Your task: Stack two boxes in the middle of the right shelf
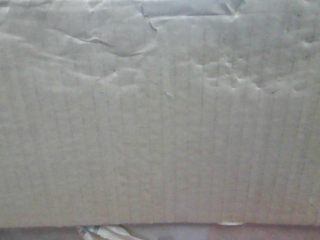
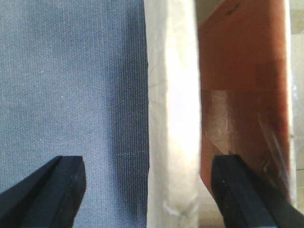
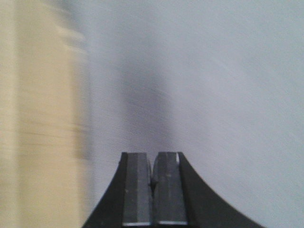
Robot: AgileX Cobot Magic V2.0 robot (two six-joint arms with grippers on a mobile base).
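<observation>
One box [image 1: 160, 130] fills the whole front view, its dented corrugated face close to the lens and its lower edge running level near the bottom of the frame. No shelf appears in any view, so the box's position relative to the middle tier cannot be told. A blue-grey cloth [image 2: 71, 85] covers the left half of the left wrist view, and a reddish-brown surface [image 2: 247, 95] covers the right.

Between these two stands a pale cardboard wall [image 2: 172, 118], upright and seen edge-on. The left gripper [image 2: 147, 164] is spread wide, one finger on each side of that wall and neither touching it. In the right wrist view a blurred cardboard side [image 3: 38, 118] lies to the left of the right gripper [image 3: 152, 156], whose fingers are pressed together and hold nothing. Whether these cardboard parts belong to one box or two cannot be told. A small tape scrap [image 1: 230, 223] hangs at the lower edge of the box.

The step in hand appears to be taking hold of a box for lifting. The left fingers should probably reach well down over the wall before closing, since a shallow pinch on creased cardboard may tear or slip. The closed right gripper would likely serve best as a flat prop against the opposite side, keeping the box level.
</observation>
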